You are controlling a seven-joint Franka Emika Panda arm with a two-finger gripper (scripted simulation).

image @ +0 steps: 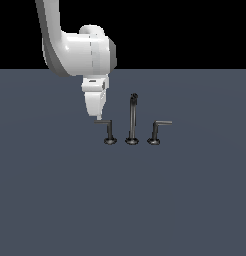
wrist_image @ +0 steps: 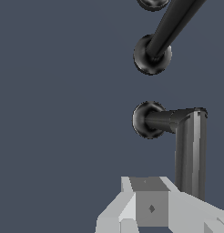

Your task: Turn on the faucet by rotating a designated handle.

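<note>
The gripper [image: 98, 118] hangs at the free tip of the handle [image: 106, 129]; whether its jaws are wide or narrow cannot be told. The handle is the leftmost piece of the faucet [image: 132, 120] in the exterior view, its thin arm lying level and pointing left from an upright post. The floor [image: 195, 200] is plain slate grey under a black background.
</note>
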